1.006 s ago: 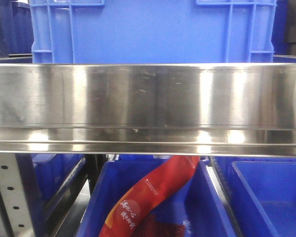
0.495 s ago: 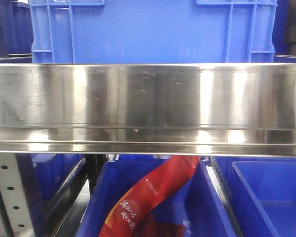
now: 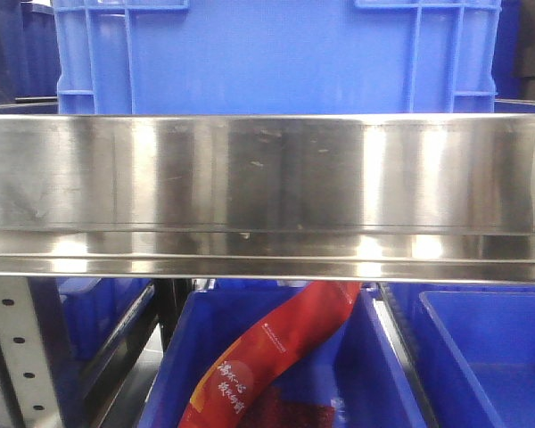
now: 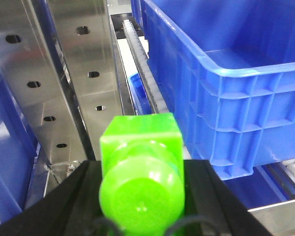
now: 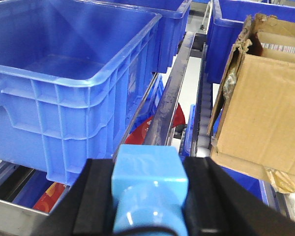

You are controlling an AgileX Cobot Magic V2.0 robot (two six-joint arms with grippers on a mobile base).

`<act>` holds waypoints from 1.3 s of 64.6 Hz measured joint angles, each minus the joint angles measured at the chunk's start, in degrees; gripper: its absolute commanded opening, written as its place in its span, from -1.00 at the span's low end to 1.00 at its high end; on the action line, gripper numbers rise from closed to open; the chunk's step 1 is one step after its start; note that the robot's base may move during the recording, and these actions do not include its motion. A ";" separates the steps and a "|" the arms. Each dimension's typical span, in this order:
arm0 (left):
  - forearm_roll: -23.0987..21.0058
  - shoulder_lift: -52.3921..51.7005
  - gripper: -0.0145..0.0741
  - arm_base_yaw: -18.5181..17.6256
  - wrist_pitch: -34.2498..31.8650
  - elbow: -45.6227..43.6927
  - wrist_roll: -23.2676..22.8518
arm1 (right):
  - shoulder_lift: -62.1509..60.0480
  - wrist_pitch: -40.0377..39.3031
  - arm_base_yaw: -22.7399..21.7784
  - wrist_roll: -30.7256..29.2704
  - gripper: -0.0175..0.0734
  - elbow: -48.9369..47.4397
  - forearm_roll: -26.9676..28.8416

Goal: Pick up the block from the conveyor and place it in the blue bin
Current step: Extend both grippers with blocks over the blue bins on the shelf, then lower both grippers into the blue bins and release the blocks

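My left gripper [image 4: 142,169] is shut on a bright green block [image 4: 140,142], held between its black fingers [image 4: 83,196] just left of a large blue bin [image 4: 236,93]. My right gripper [image 5: 150,167] is shut on a light blue block [image 5: 147,189], held to the right of and below the rim of a large blue bin [image 5: 64,103]. In the front view a blue bin [image 3: 276,53] stands behind a wide steel rail [image 3: 267,192]. Neither gripper shows in the front view. The conveyor belt is out of view.
Perforated steel uprights [image 4: 64,83] stand left of the green block. A torn cardboard box [image 5: 260,108] stands at the right. A steel rail [image 5: 169,98] runs between bin and box. Lower blue bins [image 3: 276,374] hold a red packet [image 3: 267,357].
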 measured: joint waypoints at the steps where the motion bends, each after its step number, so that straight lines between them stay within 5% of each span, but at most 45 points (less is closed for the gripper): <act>1: 0.00 0.00 -0.92 0.00 0.00 0.00 0.00 | 0.00 0.00 0.00 0.00 -0.95 0.00 0.00; 27: 0.14 0.77 -0.92 -0.99 -2.30 -0.73 0.00 | 0.24 -0.13 0.12 0.00 -0.95 -0.83 1.51; 52: 2.42 20.96 -0.92 -16.46 -2.81 -23.74 0.00 | 20.19 -5.36 10.60 0.00 -0.95 -20.72 1.98; 69: 1.35 38.86 -0.92 -17.62 -3.16 -36.95 0.00 | 38.85 -6.11 15.49 0.00 -0.95 -31.20 2.08; 84: 1.20 49.42 -0.92 -17.62 -3.38 -37.95 0.00 | 48.11 -7.20 15.81 0.00 -0.95 -31.84 2.22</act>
